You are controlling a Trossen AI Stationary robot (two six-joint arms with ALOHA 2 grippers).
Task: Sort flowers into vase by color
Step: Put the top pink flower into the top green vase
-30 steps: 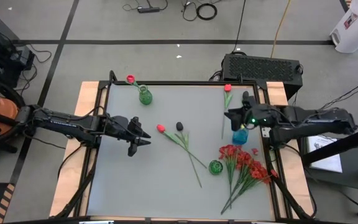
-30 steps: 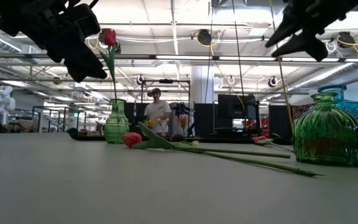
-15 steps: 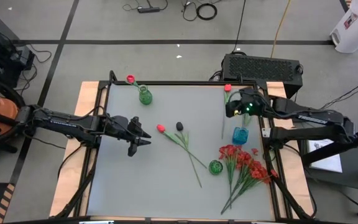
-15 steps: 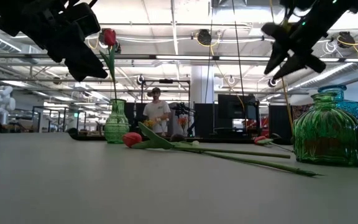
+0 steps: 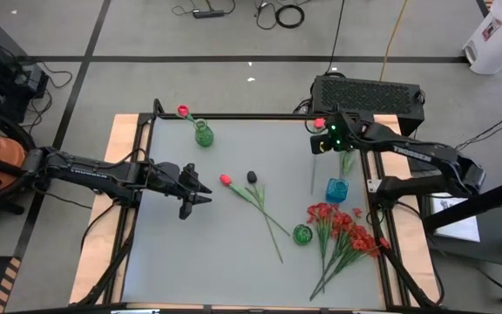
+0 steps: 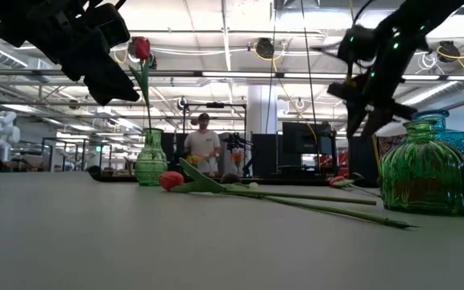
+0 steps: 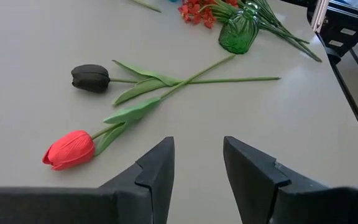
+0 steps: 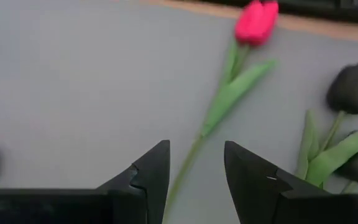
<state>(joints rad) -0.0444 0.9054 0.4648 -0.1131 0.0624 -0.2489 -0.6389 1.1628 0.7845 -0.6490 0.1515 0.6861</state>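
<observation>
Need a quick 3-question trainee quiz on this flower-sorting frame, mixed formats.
1. True or false: the green vase at the table's far left already holds a red tulip.
2. Which gripper hovers open above the loose red tulip at the far edge?
A. left gripper
B. right gripper
3. Fill in: the tulip crossed with a red one mid-table is ____.

Key: 1 true; 2 B; 3 black.

The near left part of the table [image 5: 199,262] lies bare, giving wide passage. Mid-table, two crossed tulips [image 5: 255,199] block the way. On the right, a blue vase [image 5: 336,189], a round green vase [image 5: 301,234] and a red bunch [image 5: 345,231] crowd together. A green vase [image 5: 203,134] stands at the far edge.
</observation>
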